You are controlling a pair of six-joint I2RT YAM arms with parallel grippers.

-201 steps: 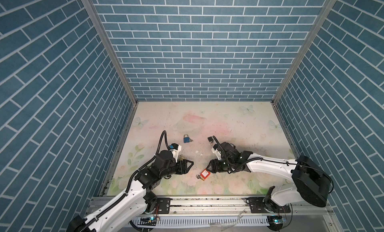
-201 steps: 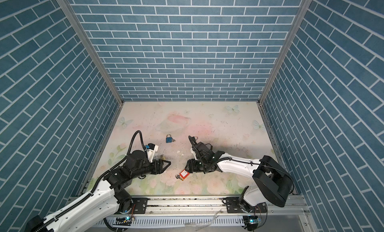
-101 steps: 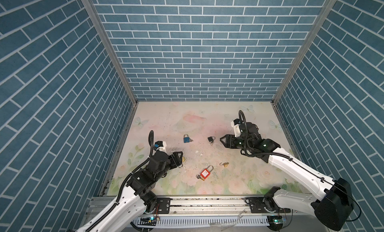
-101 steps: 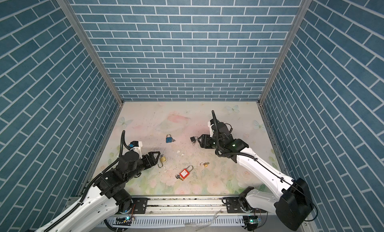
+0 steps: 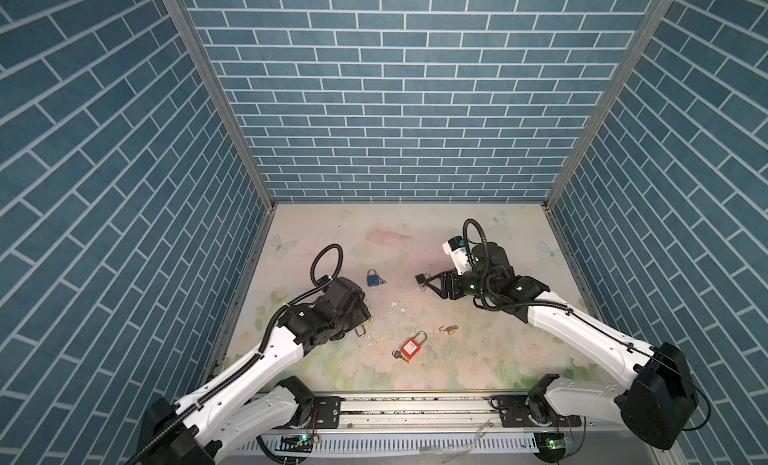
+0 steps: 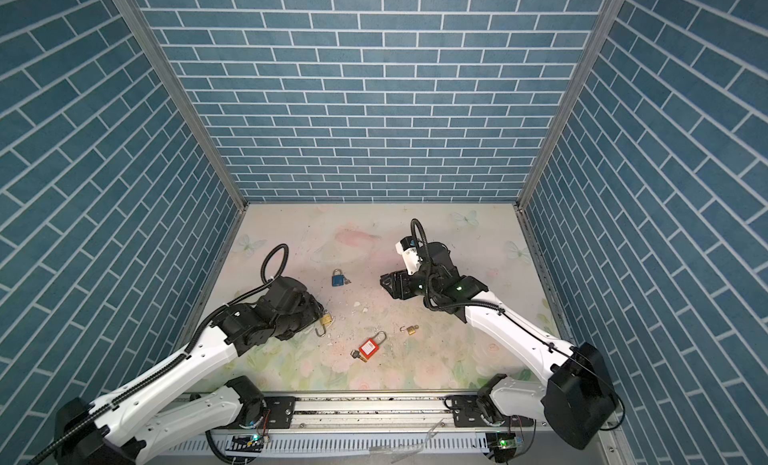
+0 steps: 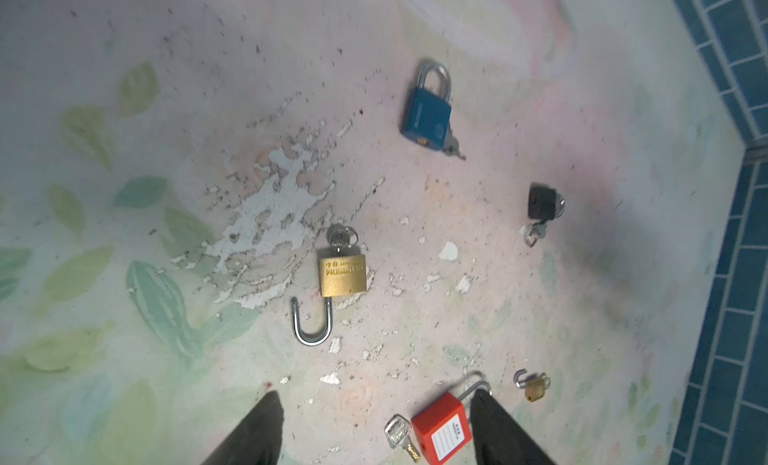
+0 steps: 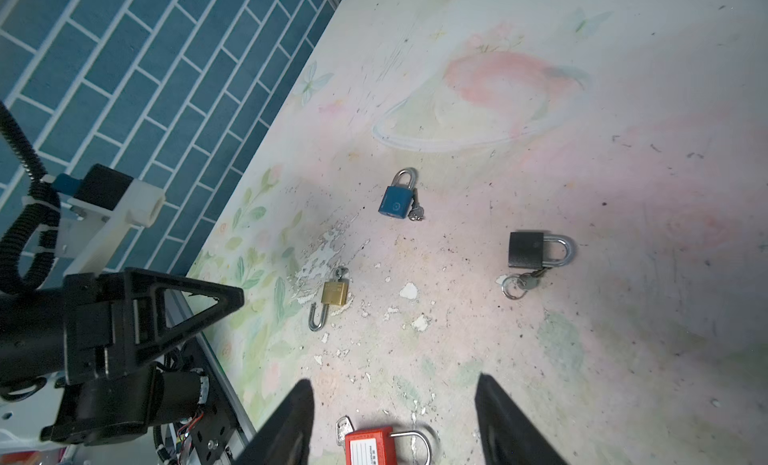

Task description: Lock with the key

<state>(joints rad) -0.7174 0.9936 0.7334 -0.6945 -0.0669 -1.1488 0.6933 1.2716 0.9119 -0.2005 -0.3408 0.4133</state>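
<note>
Padlock (image 7: 342, 274): brass, sq., steel U-shackle.

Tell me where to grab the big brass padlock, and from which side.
Probably grip the big brass padlock across its body's two narrow flanks, from straight above. It lies flat, with the key sticking out one end and the open shackle out the other, leaving only the flanks free.

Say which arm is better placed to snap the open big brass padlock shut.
Left. The left pincer, open, points straight at the big brass padlock lying close ahead in the left wrist view. The right pincer hovers by the black padlock, farther off.
</note>
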